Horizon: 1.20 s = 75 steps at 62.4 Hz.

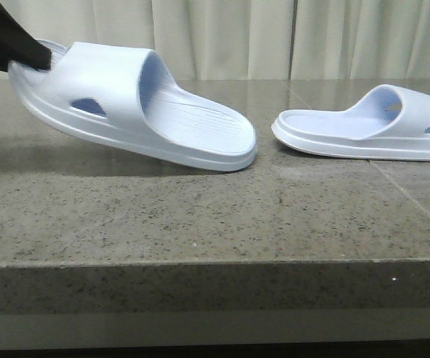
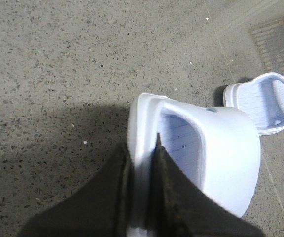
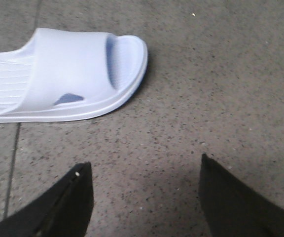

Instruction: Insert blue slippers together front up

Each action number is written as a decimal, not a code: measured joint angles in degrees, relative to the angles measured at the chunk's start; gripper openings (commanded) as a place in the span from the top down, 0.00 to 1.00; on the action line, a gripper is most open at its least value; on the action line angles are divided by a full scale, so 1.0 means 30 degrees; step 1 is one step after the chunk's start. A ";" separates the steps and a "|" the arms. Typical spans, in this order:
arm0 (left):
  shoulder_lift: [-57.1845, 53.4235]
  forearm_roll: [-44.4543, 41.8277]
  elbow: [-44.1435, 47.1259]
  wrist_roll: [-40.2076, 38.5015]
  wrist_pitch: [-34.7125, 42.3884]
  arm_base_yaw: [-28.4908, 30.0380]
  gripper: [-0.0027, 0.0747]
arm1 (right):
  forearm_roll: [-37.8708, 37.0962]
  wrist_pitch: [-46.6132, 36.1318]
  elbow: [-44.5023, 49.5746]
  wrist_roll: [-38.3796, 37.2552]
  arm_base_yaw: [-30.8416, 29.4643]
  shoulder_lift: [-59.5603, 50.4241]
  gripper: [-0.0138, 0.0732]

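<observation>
Two pale blue slippers are in view. The left slipper (image 1: 136, 104) is tilted, its gripped end raised at the far left and its other end touching the stone table (image 1: 200, 216). My left gripper (image 1: 39, 56) is shut on the raised rim of that slipper (image 2: 206, 153), one finger inside and one outside. The right slipper (image 1: 372, 127) lies flat on the table to the right, also seen as the far slipper (image 2: 265, 101). My right gripper (image 3: 144, 170) is open and empty above bare table, apart from the right slipper (image 3: 58, 76).
The grey speckled stone table has a front edge (image 1: 215, 261) close to the camera. Pale curtains (image 1: 275, 37) hang behind the table. A tile seam (image 3: 14, 163) runs across the surface near the right slipper.
</observation>
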State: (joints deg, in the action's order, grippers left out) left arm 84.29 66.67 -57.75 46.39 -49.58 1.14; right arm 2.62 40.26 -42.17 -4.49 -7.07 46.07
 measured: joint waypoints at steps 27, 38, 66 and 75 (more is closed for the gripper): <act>0.0000 -0.0453 0.0000 0.0000 0.0000 0.0000 0.99 | 1.0498 0.3283 -0.5102 0.9639 -0.6586 0.9990 0.28; 0.0000 -0.0525 0.0000 0.0000 0.0000 0.0000 0.99 | 1.6225 0.3858 -0.5458 1.4693 -0.8085 1.2258 0.28; 0.0000 -0.0525 0.0000 0.0000 0.0000 0.0000 0.99 | 2.0659 0.3904 -0.5497 1.9090 -0.8049 1.6820 0.38; 0.0000 -0.0525 0.0000 0.0000 0.0000 0.0000 0.99 | 2.1092 0.3865 -0.5827 1.9435 -0.7342 1.7547 0.38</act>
State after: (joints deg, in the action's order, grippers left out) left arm 84.29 65.09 -57.75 46.39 -49.58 1.14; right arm 65.89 51.85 -59.66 53.82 -29.10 98.71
